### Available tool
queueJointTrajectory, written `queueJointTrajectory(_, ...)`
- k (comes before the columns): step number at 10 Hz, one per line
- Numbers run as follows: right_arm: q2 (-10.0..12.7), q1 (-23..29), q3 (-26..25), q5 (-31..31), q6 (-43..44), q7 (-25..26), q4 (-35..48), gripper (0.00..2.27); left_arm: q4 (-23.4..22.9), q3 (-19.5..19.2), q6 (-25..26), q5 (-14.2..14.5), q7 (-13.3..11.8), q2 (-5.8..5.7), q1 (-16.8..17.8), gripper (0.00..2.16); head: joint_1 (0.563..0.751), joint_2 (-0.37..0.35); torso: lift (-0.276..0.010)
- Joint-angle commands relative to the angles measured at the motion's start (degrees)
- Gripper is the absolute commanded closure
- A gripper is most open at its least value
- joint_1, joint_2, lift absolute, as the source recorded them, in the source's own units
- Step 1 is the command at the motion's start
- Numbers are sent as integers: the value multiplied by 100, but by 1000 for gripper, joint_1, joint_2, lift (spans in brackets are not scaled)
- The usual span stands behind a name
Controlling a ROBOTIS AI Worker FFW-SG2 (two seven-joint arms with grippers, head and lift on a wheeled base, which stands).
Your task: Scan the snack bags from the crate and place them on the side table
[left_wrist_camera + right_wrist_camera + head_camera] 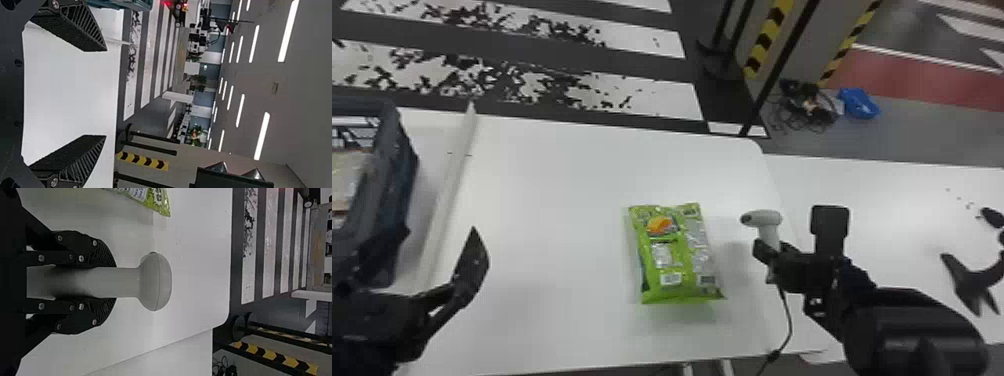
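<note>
Striped floor [652, 97] spreads across the upper left of the head view, and below it a white desk [547, 200] fills the middle. From where I stand, the green snack bag [677, 250] lies flat there, just below the centre of the frame, its printed panels up. At the left edge sits the dark crate [397, 175], with a packet [347, 180] inside. Another white surface, which I take for the side desk [892, 200], stretches along the right.

The right gripper [113, 282] has its jaws closed around the handle of a pale scanner [768, 218], just right of the bag, and a dark cable [789, 320] hangs below it. The left gripper [103, 93] waits at the lower left of the head view, jaws wide apart with nothing between them.

I'd say the step in hand is setting the scanner back down. To scan a bag like this well, the scanner's nose, which points left in the head view, should be tipped down towards the bag's lower right corner, where a small dark patch could be the code. The handle wants a firm, even squeeze so it doesn't twist. Shiny wrapping may throw glare, so a slight slant would probably read better than a straight shot. The cable could drag over the bag and shift it; I'd give it slack. With the code read, the bag would go to the side desk.
</note>
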State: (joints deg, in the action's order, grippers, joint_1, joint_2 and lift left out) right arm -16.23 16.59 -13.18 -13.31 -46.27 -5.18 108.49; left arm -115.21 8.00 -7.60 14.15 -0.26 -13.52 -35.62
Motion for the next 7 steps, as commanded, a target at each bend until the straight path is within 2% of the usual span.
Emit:
queueJointTrajectory(1,-47,-156,53,12,236,-1,-346,2246,-10,0,0,0,0,-1,-7,87,695,-287,-81)
queueJointTrajectory(5,-161,-358,299,144,447,-1,-882,2236,-10,-9,0,0,0,16,-7,87,695,-297,-81)
queueJointTrajectory(6,-161,-367,334,153,535,-1,-943,2202,-10,-9,0,0,0,16,-7,87,695,-296,-81)
queueJointTrajectory(7,-161,-376,360,153,552,-1,-978,2047,-1,-9,0,0,0,16,-7,87,695,-294,-81)
